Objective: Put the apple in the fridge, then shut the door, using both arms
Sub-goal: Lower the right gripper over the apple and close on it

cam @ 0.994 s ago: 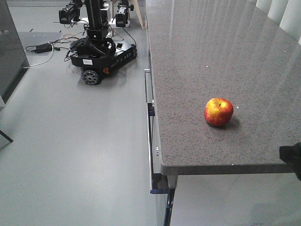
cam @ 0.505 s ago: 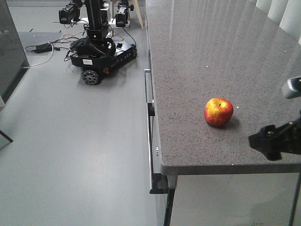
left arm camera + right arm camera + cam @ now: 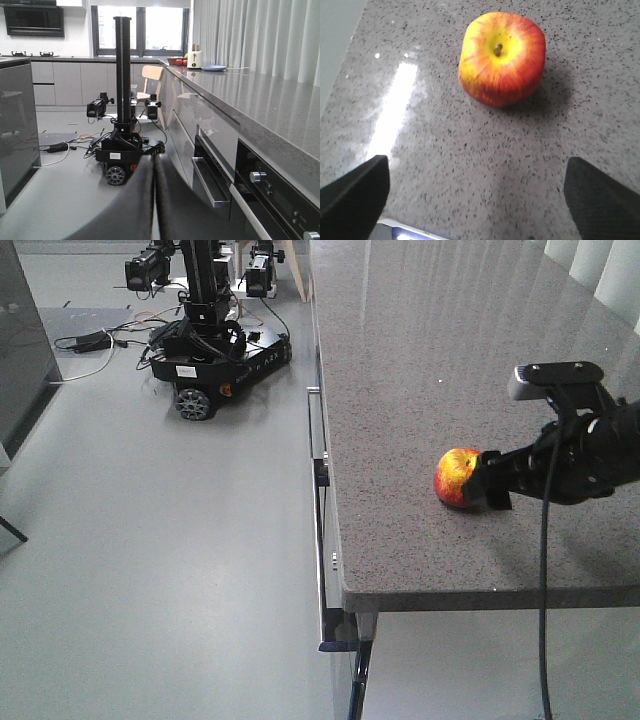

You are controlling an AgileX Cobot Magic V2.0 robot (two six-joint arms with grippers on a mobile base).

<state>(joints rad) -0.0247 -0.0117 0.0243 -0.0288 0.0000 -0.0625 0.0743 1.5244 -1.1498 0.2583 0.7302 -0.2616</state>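
Right end effector [image 3: 489, 481] newly beside apple [image 3: 453, 476]

Matte black right arm [image 3: 585, 455] carries a grey camera box [image 3: 555, 375] and a loose black cable [image 3: 543, 590]; the right gripper [image 3: 475, 170] and left gripper [image 3: 153, 162] have black tapered fingers.

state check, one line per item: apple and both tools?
apple, sitting on the countertop, stem up, not gripped
right tool, open, fingers spread, apple just ahead of them
left tool, shut, holding nothing
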